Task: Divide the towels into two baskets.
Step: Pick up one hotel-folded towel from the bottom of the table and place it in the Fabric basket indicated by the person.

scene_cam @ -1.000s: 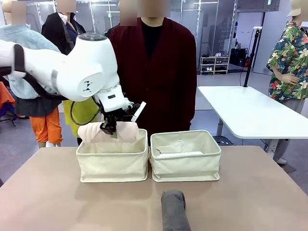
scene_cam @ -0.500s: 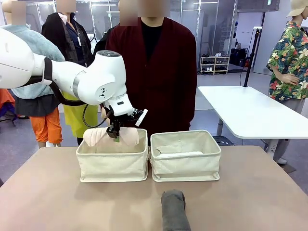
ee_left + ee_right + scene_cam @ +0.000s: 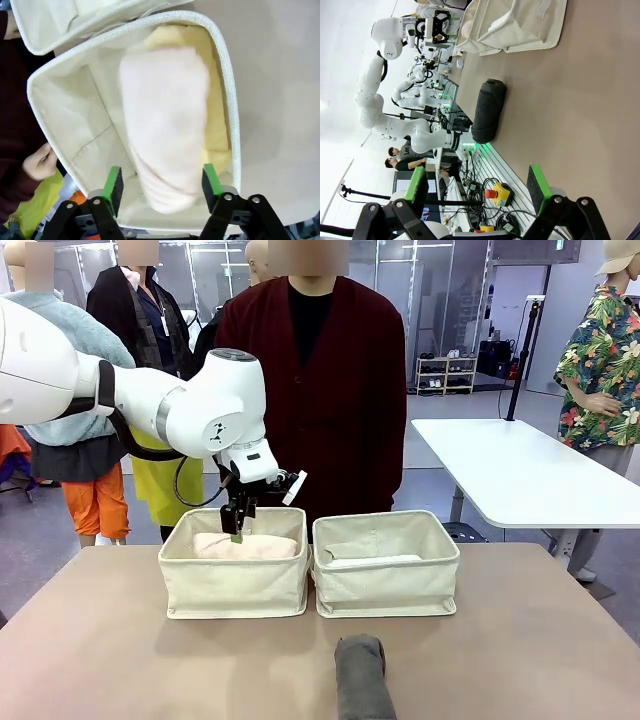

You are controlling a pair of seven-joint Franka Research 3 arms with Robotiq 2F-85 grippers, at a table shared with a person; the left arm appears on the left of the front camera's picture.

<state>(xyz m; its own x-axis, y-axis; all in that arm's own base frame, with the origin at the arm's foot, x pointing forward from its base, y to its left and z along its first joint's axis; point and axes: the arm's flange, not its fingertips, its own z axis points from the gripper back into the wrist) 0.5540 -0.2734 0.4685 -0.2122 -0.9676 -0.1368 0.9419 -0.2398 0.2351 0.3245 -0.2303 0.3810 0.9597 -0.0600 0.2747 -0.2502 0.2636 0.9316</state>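
Basket point(image 3: 235, 590) on left has its 2: cream towel point(image 3: 165, 125) atop yellow towel point(image 3: 218, 120); left end effector point(image 3: 238, 530) spread, empty, above.

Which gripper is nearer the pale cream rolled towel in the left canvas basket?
Left. The left gripper hangs open directly above the cream towel. The right gripper is far off, the dark grey rolled towel lying between it and the baskets.

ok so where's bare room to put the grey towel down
Room in the right basket, above the low white towel. Bare table either side of the grey towel. Crowded: left basket, cream towel on yellow towel, open left claw just above.
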